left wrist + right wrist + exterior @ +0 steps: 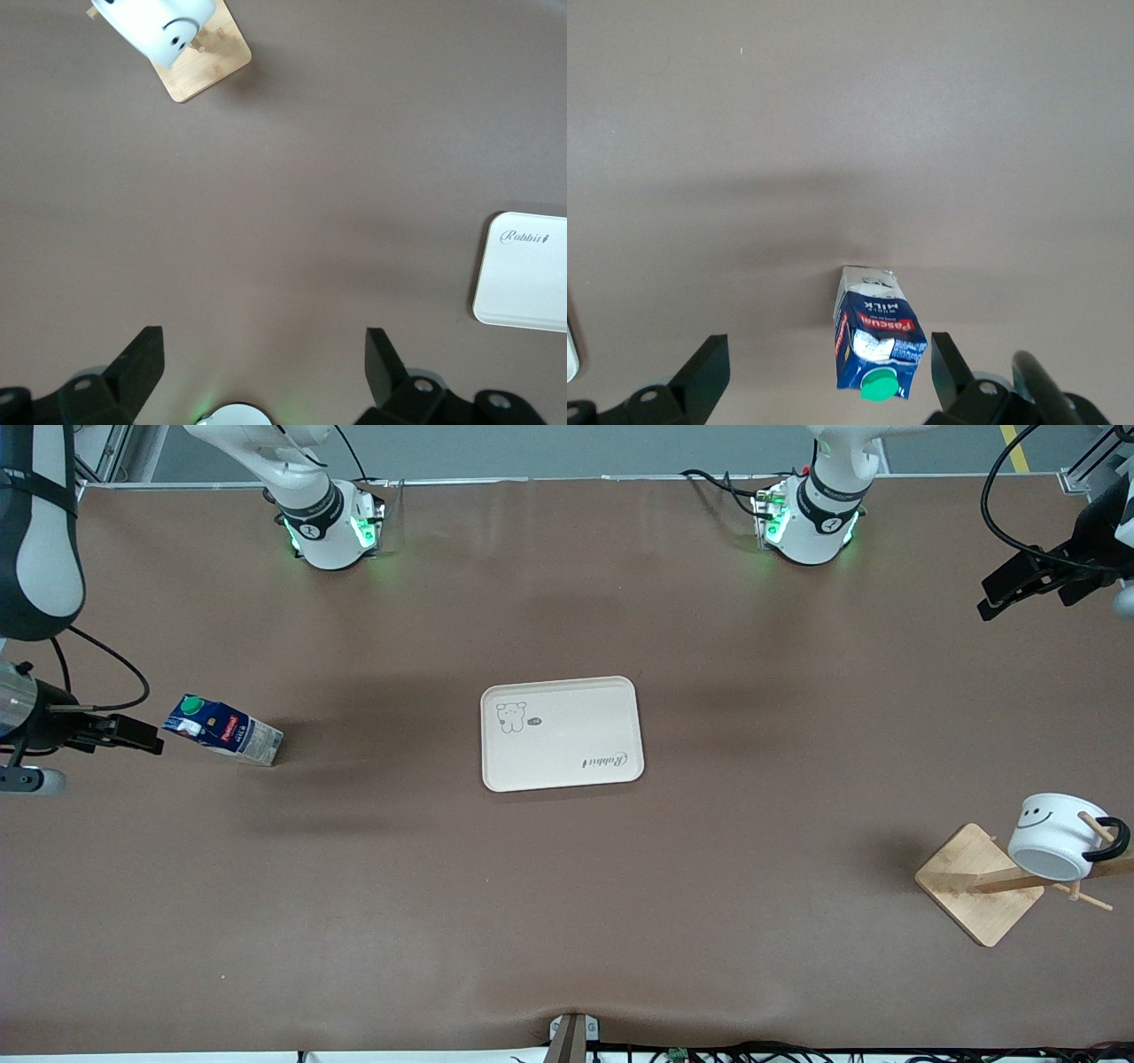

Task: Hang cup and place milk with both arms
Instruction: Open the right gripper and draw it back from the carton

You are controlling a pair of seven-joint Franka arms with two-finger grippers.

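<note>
Both grippers spread wide | milk [877, 341] between right gripper [828, 367] fingers, ungripped | cup [1059, 837] racked

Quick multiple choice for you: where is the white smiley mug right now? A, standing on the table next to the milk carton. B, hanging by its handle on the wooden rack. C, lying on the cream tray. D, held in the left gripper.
B. The mug hangs with its black handle looped over a peg of the wooden rack at the left arm's end of the table; the left gripper is open and holds nothing.
</note>
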